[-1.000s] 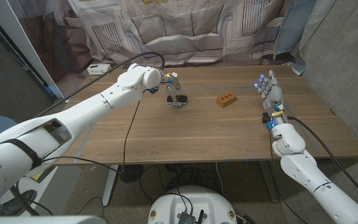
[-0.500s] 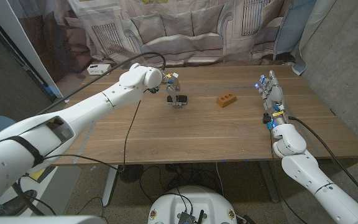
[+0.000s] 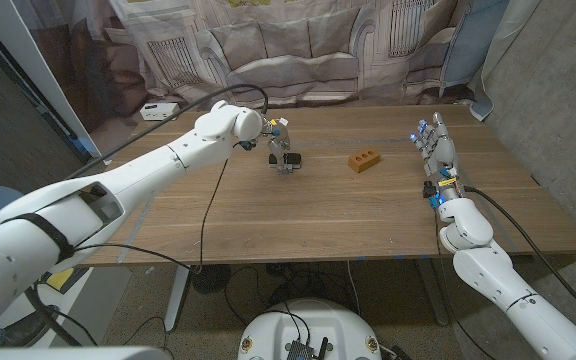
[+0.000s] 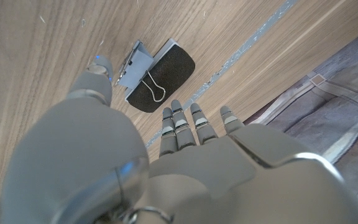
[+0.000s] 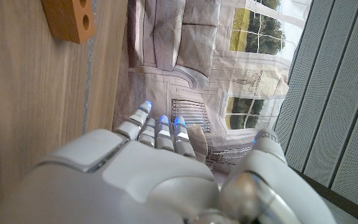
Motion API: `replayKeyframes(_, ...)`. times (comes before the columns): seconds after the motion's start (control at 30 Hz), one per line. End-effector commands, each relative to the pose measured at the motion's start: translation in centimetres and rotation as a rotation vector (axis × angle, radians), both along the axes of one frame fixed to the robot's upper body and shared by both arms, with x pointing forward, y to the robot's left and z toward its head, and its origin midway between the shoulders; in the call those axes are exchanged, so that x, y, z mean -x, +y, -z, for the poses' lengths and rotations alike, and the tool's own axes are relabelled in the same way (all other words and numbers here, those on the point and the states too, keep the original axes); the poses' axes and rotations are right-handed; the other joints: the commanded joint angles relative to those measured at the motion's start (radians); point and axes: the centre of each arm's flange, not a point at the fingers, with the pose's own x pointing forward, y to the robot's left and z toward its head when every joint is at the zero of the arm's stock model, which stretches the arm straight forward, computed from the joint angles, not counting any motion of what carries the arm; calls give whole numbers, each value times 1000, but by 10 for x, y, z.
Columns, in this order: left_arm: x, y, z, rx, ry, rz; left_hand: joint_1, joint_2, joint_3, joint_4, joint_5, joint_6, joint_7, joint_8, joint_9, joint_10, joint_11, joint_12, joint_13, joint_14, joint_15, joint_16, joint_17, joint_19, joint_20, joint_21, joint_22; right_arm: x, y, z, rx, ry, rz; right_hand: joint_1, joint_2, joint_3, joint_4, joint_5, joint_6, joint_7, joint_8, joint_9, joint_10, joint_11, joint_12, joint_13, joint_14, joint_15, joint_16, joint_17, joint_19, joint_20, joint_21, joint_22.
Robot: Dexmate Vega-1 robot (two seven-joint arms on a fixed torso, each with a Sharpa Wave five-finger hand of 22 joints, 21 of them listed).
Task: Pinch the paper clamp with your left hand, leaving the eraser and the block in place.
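My left hand hovers, fingers apart and holding nothing, above the clamp left of centre in the head view. Small, light, stiff steel on the eraser; I'd pinch its wire handles. Right of it sits the block; my right hand stands unclenched, far right.

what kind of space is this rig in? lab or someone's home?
Most likely a lab or test room dressed with a backdrop, not a home. The printed cloth backdrop behind the wooden table shows a sofa and windows, loose cables cross the table, and a bare concrete wall stands beside it.
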Motion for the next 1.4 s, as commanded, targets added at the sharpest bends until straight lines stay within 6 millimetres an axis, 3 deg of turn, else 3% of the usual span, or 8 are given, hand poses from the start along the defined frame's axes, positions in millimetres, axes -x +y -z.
replayKeyframes(0.03,-4,-1,4,8,11,6,7,-1,0,0,1,9,-1,1,2,10,-1,6,2,7,2,5,2,2,2,2,2,-2,1,1,5,7,-3,11,-2,1,-7,0,8,-2,-1,6,4,4,0,2,4,5,-2,1,6,6,-3,3)
replayKeyframes(0.27,-5,0,6,19,9,7,8,1,-2,1,0,16,-2,2,2,12,-4,7,2,8,4,4,2,2,2,2,2,-2,0,2,3,12,0,11,-2,1,-7,0,9,-2,-1,6,4,5,0,2,5,5,-2,1,6,6,-3,3)
replayKeyframes(0.53,-5,0,7,23,-5,-1,23,10,-1,-2,-2,32,-29,5,1,21,-44,8,1,-2,-7,-3,2,5,1,3,3,-3,0,4,1,15,-3,11,-2,0,-7,0,8,-3,-1,6,5,5,0,2,5,6,-2,2,6,7,-3,3)
replayKeyframes(1.4,-5,-4,11,16,-19,0,36,22,-5,-2,-8,60,-31,8,2,51,-45,13,1,16,-11,1,1,15,2,5,3,-3,0,3,3,22,-7,11,-2,-1,-7,-1,9,-3,-2,6,7,3,-1,2,8,6,-2,2,6,9,-3,3)
